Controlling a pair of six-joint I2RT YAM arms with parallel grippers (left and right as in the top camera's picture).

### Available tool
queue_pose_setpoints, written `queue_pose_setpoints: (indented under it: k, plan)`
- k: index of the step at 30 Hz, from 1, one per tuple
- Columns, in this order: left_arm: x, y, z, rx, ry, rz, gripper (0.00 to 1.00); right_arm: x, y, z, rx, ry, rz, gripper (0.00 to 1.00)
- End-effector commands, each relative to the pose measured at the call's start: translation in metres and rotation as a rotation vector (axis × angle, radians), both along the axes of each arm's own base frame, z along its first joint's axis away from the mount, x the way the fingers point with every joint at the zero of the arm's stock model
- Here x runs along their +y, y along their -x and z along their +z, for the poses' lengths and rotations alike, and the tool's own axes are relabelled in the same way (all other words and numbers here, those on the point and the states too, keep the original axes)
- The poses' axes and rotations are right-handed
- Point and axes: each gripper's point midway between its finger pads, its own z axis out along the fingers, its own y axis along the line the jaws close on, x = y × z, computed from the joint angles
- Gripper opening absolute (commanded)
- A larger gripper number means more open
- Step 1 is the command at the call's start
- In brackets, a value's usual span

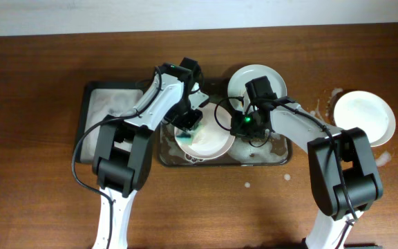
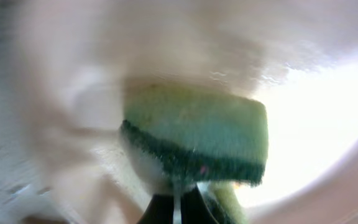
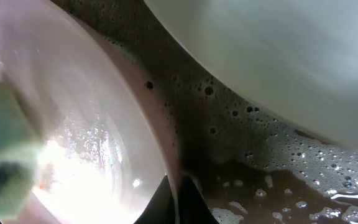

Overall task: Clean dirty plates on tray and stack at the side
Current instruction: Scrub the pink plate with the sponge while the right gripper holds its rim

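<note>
Scrubbing is the step in hand. The middle plate (image 1: 209, 142) lies in the sudsy tray (image 1: 271, 158), which sits in the middle of the desk (image 1: 40, 200), toward its far edge. The left pincer (image 1: 191, 122) is clamped on a green sponge (image 1: 187, 131) pressed to that plate's face. The right pincer (image 1: 235, 126) is nipped almost closed on its right rim, steadying it. A second plate (image 1: 253, 77) overhangs the tray's far rim. A third plate (image 1: 363, 117) rests near the desk's right edge. Next, I'd judge, the green sponge must lift clear so the wet middle plate can be carried there without slipping.
</note>
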Motion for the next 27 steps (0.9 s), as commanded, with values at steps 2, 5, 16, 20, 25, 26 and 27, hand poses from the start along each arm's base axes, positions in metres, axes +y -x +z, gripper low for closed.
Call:
queue_pose_setpoints:
  k: [2,5,16,20,25,26,27]
  plan:
    - [-0.035,0.037,-0.010,0.124,0.251,-0.291,0.00,-0.001,0.005,-0.007,0.016,0.011,0.011,0.04]
    - [-0.044,0.040,-0.011,0.098,0.270,-0.392,0.00,-0.001,0.005,-0.007,0.016,0.011,0.011,0.04]
    - [-0.033,-0.049,-0.024,-0.239,0.041,-0.062,0.00,-0.001,0.005,-0.007,0.016,0.011,0.011,0.04]
    - [-0.010,-0.074,-0.023,-0.346,-0.100,0.136,0.00,-0.001,0.005,-0.007,0.016,0.011,0.011,0.04]
    - [0.033,-0.078,-0.017,-0.421,-0.318,0.389,0.00,-0.001,0.005,-0.007,0.016,0.012,0.011,0.04]
    - [0.038,-0.072,-0.017,-0.405,-0.346,0.410,0.00,-0.001,0.005,-0.007,0.016,0.012,0.011,0.04]
    - [0.040,-0.067,-0.018,-0.386,-0.357,0.405,0.00,-0.001,0.005,-0.007,0.016,0.011,0.011,0.04]
